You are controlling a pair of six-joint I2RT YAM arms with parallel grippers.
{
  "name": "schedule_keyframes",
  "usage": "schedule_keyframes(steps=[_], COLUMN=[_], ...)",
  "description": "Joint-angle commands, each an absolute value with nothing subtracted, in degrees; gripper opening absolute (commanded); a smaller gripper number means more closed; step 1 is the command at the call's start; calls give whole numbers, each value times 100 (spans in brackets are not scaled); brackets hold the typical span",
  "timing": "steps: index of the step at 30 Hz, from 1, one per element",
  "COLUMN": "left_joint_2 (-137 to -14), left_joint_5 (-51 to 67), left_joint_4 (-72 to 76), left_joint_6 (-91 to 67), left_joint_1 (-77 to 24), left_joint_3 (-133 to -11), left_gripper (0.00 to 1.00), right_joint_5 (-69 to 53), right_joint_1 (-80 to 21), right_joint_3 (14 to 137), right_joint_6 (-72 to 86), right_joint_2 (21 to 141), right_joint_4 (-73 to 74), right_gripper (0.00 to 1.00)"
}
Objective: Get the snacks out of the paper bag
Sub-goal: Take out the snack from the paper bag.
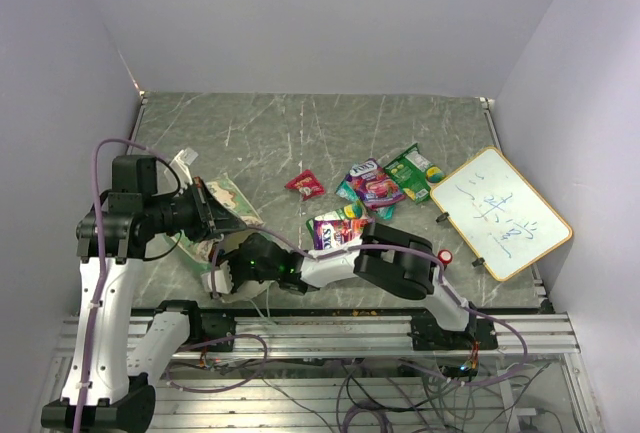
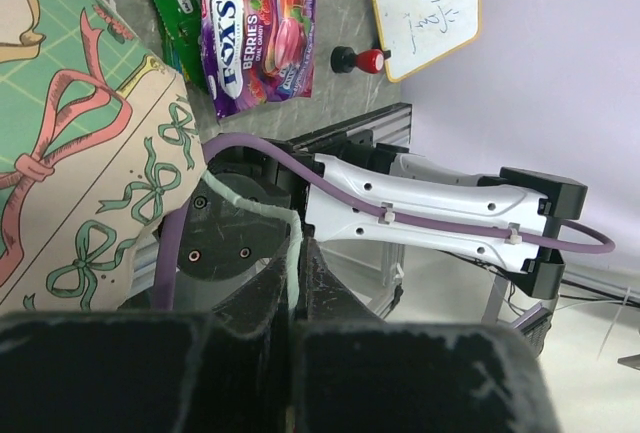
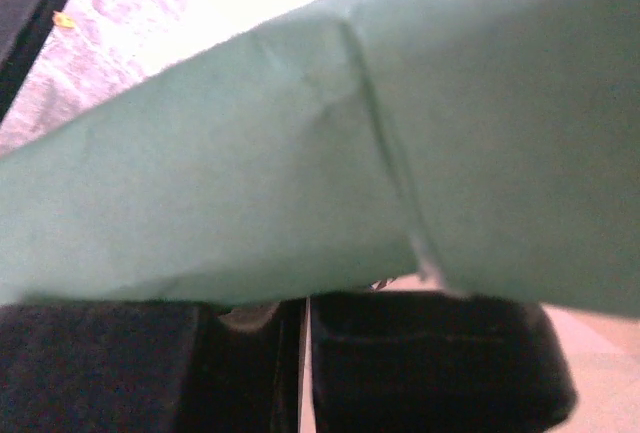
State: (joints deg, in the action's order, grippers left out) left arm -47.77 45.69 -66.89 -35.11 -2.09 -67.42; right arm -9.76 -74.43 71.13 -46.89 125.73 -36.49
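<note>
The jaws of the left gripper (image 1: 212, 218) pinch the tan, mint-green paper bag (image 2: 90, 153) by a pale string (image 2: 262, 208), its green paper blocking the right gripper (image 3: 305, 318), jaws shut, with glossy foil snack packets (image 1: 375, 185) nearby.

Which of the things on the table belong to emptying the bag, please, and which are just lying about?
For the job:
paper bag
purple packet
berry packet
green packet
red packet

Lying about:
whiteboard
red-topped knob
</note>
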Motion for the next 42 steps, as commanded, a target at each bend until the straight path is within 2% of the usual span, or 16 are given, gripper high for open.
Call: schedule_keyframes(steps=[1, 15, 26, 33, 42], left_joint_2=[-4739, -4415, -4114, -4468, -4619], left_joint_5=[4619, 4194, 4043, 3876, 3843], left_joint_4=[-6630, -6912, -7143, -7054, -6417], left_joint_6=[-3480, -3075, -2953, -3162, -3654], left_joint_1=[-221, -223, -228, -227, -220], left_joint_3=[-6773, -6750, -6391, -6539, -6517], left_gripper=[7, 7, 7, 7, 7], right_joint_5=[-695, 243, 212, 151, 203], right_joint_1=[-7376, -7374, -7478, -7707, -7733], right_joint_3=[7100, 5867, 5323, 5330, 5459], right_joint_6=[-4386, -3920, -3790, -3371, -1464], right_joint_2=[12335, 11083, 10704, 10134, 9025], right_joint_4=[-3918, -4258, -4212, -3612, -2009], right_gripper=[0, 0, 0, 0, 0])
